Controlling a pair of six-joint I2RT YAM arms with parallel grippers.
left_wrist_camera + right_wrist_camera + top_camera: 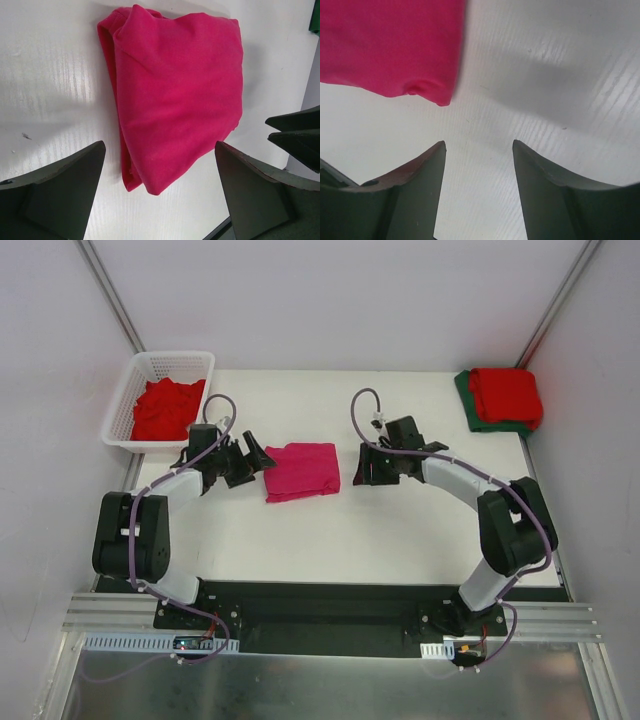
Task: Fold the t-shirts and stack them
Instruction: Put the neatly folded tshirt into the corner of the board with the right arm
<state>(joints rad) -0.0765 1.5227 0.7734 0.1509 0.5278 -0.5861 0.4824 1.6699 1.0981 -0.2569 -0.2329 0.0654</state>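
A magenta-pink t-shirt (300, 471) lies folded into a rough rectangle in the middle of the table. My left gripper (262, 461) stands just off its left edge, open, with the shirt's (175, 90) near corner showing between its spread fingers (65, 190) but untouched. Open as well, my right gripper (364, 469) is just right of the shirt, and only bare table shows between its fingers (420, 185); the shirt's corner (395, 45) lies a little ahead of them. A folded red t-shirt (506, 394) rests on a dark green one (466, 400) at the far right corner.
A white lattice basket (176, 362) at the far left corner holds crumpled red t-shirts (166, 408). White walls close in the table on the left, right and back. The right gripper's dark fingertips (295, 135) show at the edge of the left wrist view.
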